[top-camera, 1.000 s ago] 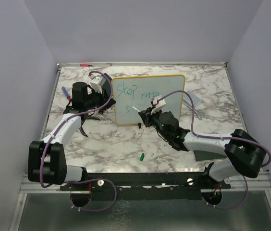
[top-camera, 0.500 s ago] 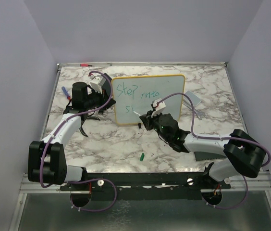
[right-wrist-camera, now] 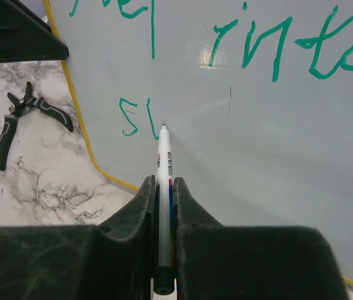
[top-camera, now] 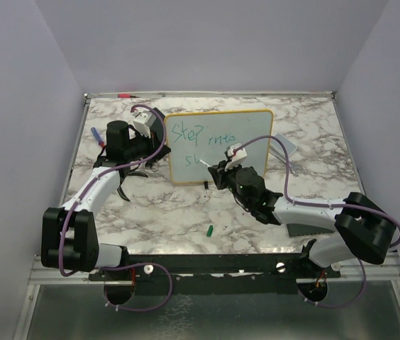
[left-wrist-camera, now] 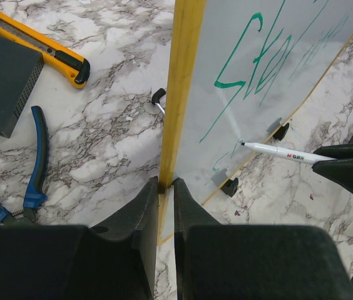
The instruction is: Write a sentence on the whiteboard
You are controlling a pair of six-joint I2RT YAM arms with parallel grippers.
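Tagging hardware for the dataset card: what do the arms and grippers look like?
Left arm and right arm: white link shells, bulky black joint housings, a purple cable looped along each. Left gripper and right gripper: black, flat tapered fingers.

Right gripper (right-wrist-camera: 165, 187), jaws clamped on white marker (right-wrist-camera: 164, 159), tip touching whiteboard (right-wrist-camera: 276, 156). Green sentence (right-wrist-camera: 273, 62) partial: "into" on upper line, two short strokes on lower line just left of tip. Yellow frame (right-wrist-camera: 76, 107) curves down left side. Black pliers (right-wrist-camera: 26, 119) lie on marble tabletop (right-wrist-camera: 39, 181), apart from frame.
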